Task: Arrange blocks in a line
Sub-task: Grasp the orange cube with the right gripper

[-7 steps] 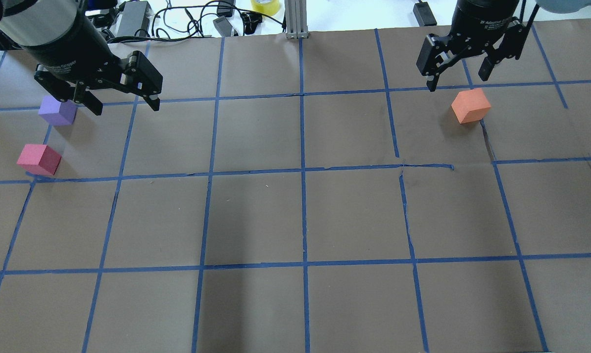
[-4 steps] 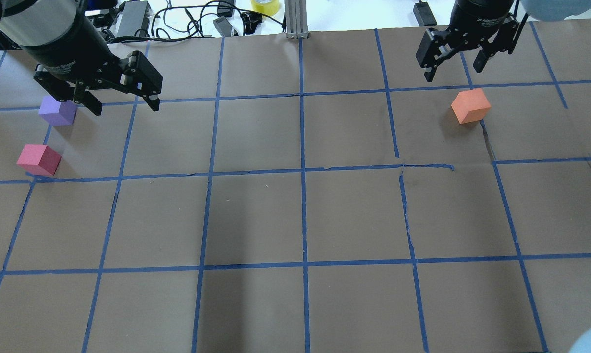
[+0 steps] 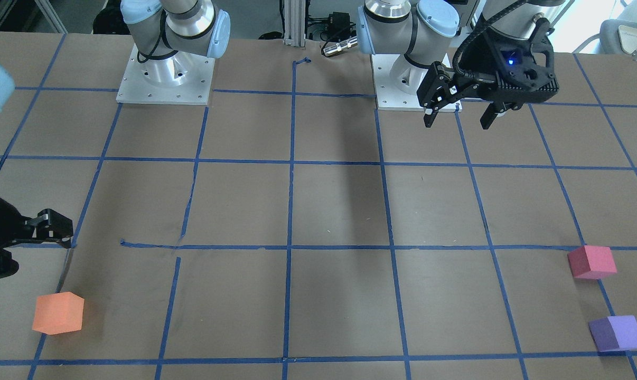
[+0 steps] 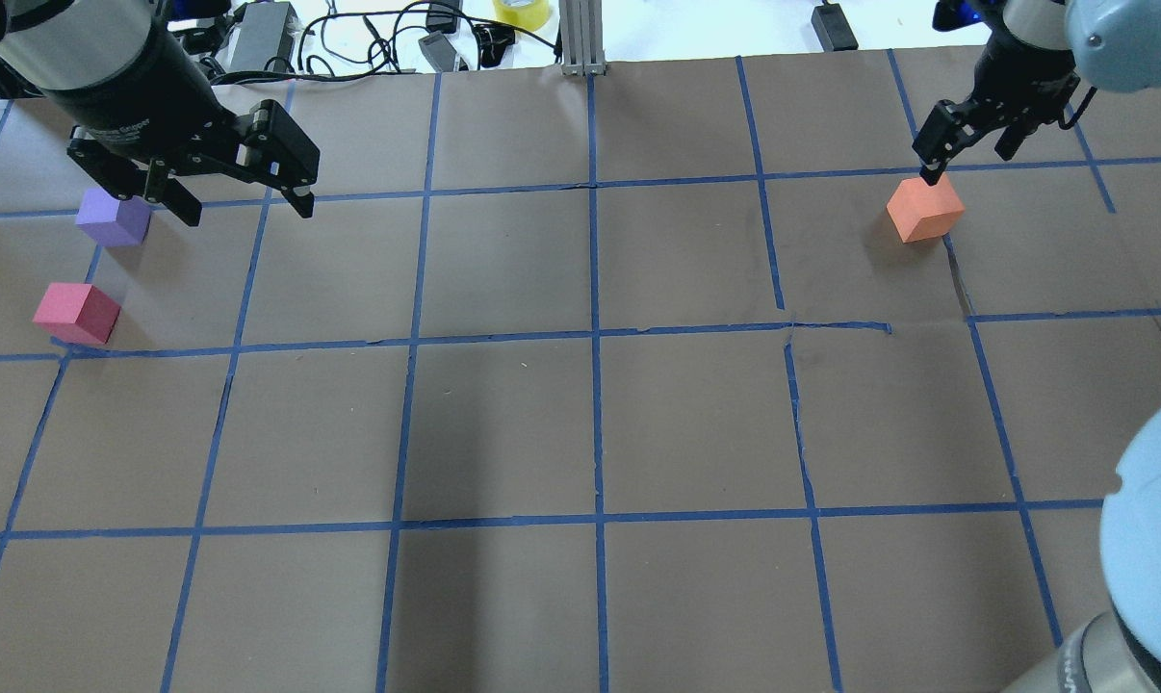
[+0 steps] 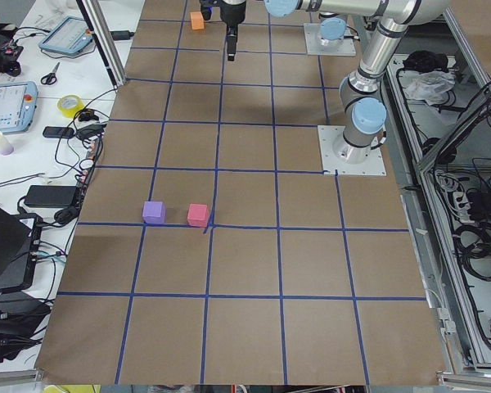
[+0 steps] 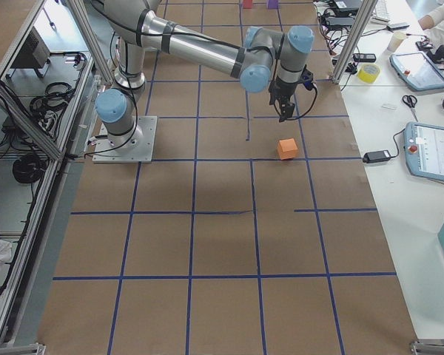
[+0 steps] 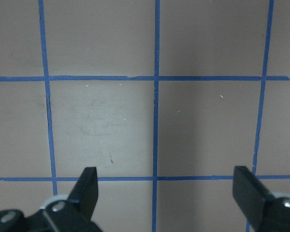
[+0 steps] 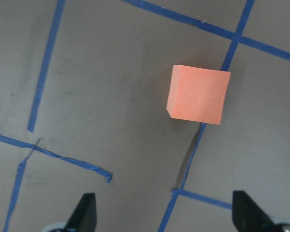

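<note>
Right gripper spread wide, holding nothing, near orange block, block flat on tabletop, a cube turned slightly off tape grid, left gripper likewise spread, empty.

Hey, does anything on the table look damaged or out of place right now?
Yes. Near the orange block, the blue tape grid is broken: one strip stops short with a loose end and the lines do not meet. A dark slit, perhaps a crease, in the brown paper runs from beside that block. Nothing else stands out.
</note>
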